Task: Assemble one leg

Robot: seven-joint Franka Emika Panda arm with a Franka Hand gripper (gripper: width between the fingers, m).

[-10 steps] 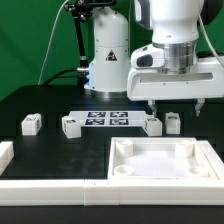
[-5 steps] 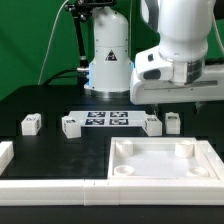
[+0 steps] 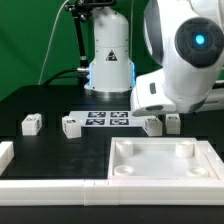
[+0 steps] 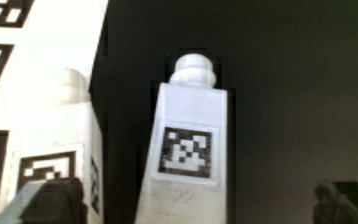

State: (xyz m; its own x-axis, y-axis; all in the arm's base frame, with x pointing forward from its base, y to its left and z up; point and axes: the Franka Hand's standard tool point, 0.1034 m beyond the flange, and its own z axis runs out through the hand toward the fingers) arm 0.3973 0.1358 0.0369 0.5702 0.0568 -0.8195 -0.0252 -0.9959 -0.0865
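The leg [image 4: 192,150] fills the middle of the wrist view: a white post with a rounded peg [image 4: 194,68] on its end and a square black-and-white tag [image 4: 188,152] on its side, resting on the black table [image 3: 50,100].

Across the exterior view, from its left, a white rail [image 3: 8,152] sits at the table's near corner (only partly in frame). Next come a first spare post [image 3: 31,124] and a second spare post [image 3: 70,126], set apart from each other. The marker board [image 3: 107,120] lies flat beyond them. Just past it on the exterior view's right stand a third post [image 3: 152,125] and a fourth post [image 3: 173,122], close together. The leg is one of these two; which one I cannot tell. In front of that pair lies the big white tabletop [image 3: 150,178], its hollow side up.

The arm [image 3: 185,60] leans over that right-hand pair and hides its own tip from the exterior view. In the wrist view the gripper [image 4: 201,200] shows two dark fingertips [image 4: 55,203] at opposite edges, spread well apart and clamped on nothing. The leg lies beyond them, untouched.
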